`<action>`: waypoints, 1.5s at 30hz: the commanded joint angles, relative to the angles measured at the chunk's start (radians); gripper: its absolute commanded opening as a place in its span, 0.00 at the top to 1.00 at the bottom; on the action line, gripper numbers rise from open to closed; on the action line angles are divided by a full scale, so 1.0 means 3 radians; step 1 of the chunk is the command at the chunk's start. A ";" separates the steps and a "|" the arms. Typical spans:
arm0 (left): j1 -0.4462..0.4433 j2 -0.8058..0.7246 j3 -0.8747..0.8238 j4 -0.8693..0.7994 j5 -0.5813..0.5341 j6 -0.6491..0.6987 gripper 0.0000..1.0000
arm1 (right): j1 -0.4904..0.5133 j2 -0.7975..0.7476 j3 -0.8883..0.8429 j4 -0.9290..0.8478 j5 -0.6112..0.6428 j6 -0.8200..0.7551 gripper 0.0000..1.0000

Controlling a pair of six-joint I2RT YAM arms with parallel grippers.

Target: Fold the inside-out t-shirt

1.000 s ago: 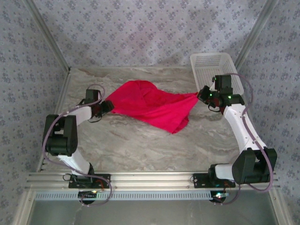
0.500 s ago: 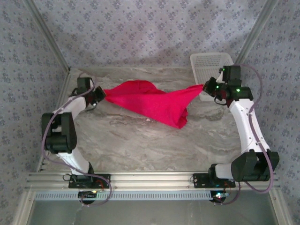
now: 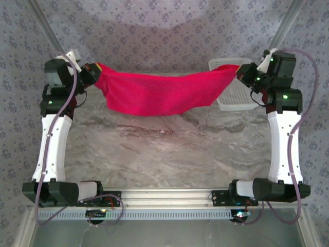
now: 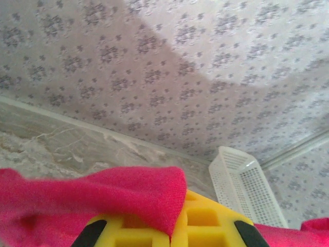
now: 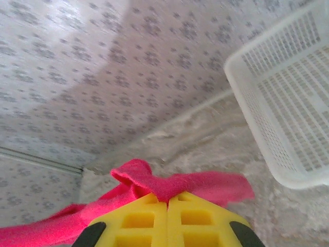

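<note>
The red t-shirt (image 3: 159,92) hangs stretched in the air between the two arms, and its sagging lower edge is lifted off the far half of the table (image 3: 164,159). The left gripper (image 3: 92,72) is clamped on the shirt's left end. The right gripper (image 3: 240,73) pinches its right end, and both wrist views show yellow pads closed on cloth. Open marble-patterned tabletop runs from under the shirt to the near metal rail (image 3: 164,195). A white mesh basket (image 3: 234,100) sits at the far right corner, partly behind the shirt's right end. Pale flower-patterned walls (image 3: 164,31) close in the back and both sides.
</note>
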 commanded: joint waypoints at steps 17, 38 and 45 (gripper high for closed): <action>0.0338 0.1705 0.0679 -0.0977 -0.0508 0.0427 0.84 | -0.0015 0.0578 -0.0113 0.0035 0.0320 -0.0180 1.00; -0.0211 0.1296 -0.1133 0.0123 0.0078 0.0289 0.53 | 0.0256 0.0826 -0.0217 0.0144 0.0238 -0.0312 1.00; -0.0298 0.1205 -0.1928 0.0719 0.0249 0.0110 0.47 | 0.0332 0.0821 -0.0436 0.0231 0.0205 -0.0288 1.00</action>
